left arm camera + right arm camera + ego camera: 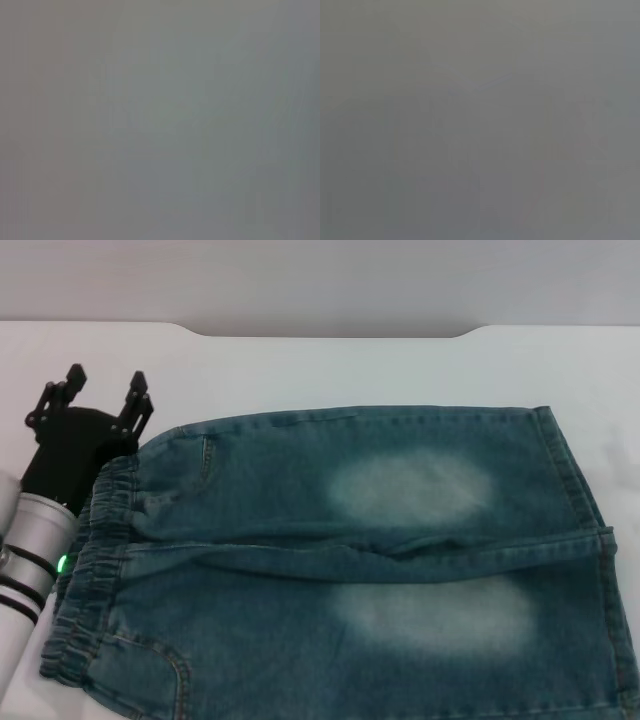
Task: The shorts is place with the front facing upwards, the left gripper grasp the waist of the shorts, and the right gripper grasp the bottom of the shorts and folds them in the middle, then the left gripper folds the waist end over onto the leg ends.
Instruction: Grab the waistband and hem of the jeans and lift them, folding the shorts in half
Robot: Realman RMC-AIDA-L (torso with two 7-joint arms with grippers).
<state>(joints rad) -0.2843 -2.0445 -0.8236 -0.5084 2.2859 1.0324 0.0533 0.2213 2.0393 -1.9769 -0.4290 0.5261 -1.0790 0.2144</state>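
The shorts (350,560) were blue-green denim with two pale faded patches right of centre, darker seams and a gathered waistband at the left. The table (330,370) was white. At the left edge, the left gripper (103,400) was black, on a silver arm with black bands and a green light.

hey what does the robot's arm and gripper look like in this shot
Only the left arm shows, in the head view. Its left gripper is matte black, with two skeletal, linkage-style fingers on a blocky black body. Behind it the forearm is a silver-white cylinder with black bands and a small green light. The right arm is out of view.
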